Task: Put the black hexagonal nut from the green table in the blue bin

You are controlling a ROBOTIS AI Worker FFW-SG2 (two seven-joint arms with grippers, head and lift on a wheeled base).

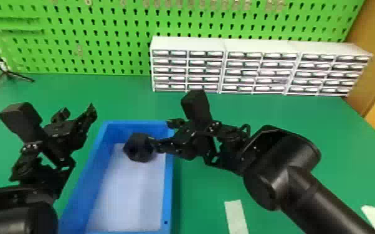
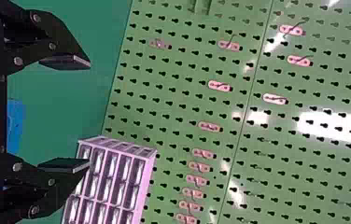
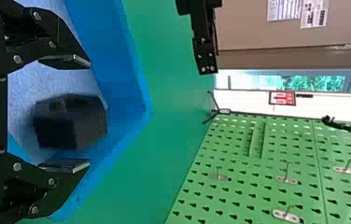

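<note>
The black hexagonal nut [image 1: 137, 148] is over or in the back part of the blue bin [image 1: 169, 193]; whether it touches the floor is unclear. My right gripper [image 1: 162, 133] stands beside it at the bin's right back corner. In the right wrist view the nut [image 3: 70, 122] appears between the spread fingers of the right gripper [image 3: 89, 113], with a gap on either side; the bin [image 3: 113, 51] surrounds it. My left gripper [image 1: 77, 112] waits left of the bin, open; in the left wrist view nothing is between the fingers of this gripper [image 2: 89, 113].
White drawer units [image 1: 224, 65] line the back of the green table [image 1: 289, 115], before a green pegboard [image 1: 102, 37]. A black tripod [image 1: 6, 73] stands at the back left. Pale strips [image 1: 236, 216] lie at the front right.
</note>
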